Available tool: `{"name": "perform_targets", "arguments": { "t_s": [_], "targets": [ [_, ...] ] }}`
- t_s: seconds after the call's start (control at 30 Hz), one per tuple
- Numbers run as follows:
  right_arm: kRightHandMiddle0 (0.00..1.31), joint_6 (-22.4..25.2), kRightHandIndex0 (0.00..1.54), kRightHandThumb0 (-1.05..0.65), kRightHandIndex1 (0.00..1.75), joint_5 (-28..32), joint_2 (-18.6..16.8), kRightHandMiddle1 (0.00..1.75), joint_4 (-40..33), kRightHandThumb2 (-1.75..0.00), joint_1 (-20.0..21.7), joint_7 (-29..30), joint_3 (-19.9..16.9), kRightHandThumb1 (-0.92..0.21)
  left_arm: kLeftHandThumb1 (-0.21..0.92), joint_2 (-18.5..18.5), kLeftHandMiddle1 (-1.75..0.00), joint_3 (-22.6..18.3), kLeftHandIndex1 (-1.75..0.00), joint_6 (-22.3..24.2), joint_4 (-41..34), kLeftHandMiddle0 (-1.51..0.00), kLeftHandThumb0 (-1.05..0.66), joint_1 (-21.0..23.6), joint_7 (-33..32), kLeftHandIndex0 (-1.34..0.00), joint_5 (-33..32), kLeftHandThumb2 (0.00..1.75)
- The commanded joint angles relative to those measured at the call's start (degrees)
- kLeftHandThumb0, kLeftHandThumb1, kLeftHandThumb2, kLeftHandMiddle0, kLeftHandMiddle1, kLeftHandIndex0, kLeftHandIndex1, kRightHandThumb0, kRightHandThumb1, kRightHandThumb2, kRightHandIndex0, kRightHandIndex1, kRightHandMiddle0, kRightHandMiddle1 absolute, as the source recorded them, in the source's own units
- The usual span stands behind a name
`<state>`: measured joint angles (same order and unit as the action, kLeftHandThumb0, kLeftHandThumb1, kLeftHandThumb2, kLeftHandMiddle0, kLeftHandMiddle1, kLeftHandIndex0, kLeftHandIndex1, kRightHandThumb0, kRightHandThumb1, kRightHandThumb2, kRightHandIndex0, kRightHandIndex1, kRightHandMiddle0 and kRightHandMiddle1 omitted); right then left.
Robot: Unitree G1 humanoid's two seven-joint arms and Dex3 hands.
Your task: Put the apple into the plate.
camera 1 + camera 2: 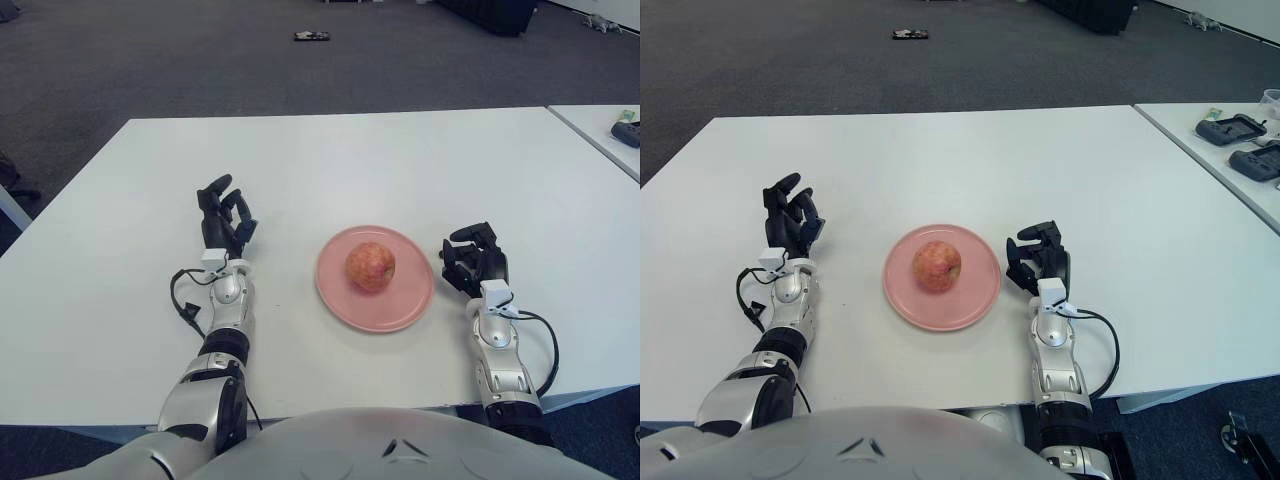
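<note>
A reddish-yellow apple (371,266) sits near the middle of the pink plate (403,304) on the white table. My left hand (224,218) shows well to the left of the plate, fingers relaxed and holding nothing. My right hand (474,256) shows just beside the plate's right rim, fingers curled loosely, holding nothing.
The white table (340,160) stretches far behind the plate. A second table (1230,130) at the right carries dark devices (1232,128). A small dark object (309,36) lies on the carpet beyond the table.
</note>
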<state>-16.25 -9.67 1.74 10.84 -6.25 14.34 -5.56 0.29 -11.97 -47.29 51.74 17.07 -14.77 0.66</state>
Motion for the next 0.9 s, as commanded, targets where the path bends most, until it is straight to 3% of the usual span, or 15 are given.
{"name": "perform_targets", "arguments": {
  "t_s": [0.0, 0.3, 0.87],
  "targets": [
    [0.31, 0.40, 0.63, -0.37, 1.23, 0.38, 0.00, 1.75, 0.39, -0.80, 0.72, 0.27, -0.29, -0.72, 0.74, 1.16, -1.61, 1.07, -1.74, 0.73, 1.93, -0.44, -0.38, -3.35, -2.39, -0.30, 3.27, 0.78],
    [0.32, 0.20, 0.63, -0.38, 1.24, 0.09, -0.34, 1.75, 0.19, -0.81, 0.54, 0.85, -0.28, -0.72, 0.64, 2.66, -1.74, 3.74, -1.75, 2.64, 2.03, -0.65, -0.39, -4.18, -2.17, -0.37, 5.60, 0.91],
    [0.31, 0.64, 0.62, -0.37, 1.21, 0.28, -0.54, 1.75, -0.77, -0.79, 0.05, 0.76, 0.12, -0.73, 0.63, 3.98, -1.75, 8.48, -1.75, 6.17, -3.85, -0.81, -0.39, -7.54, 0.54, -0.37, 7.73, 0.92]
  ]
}}
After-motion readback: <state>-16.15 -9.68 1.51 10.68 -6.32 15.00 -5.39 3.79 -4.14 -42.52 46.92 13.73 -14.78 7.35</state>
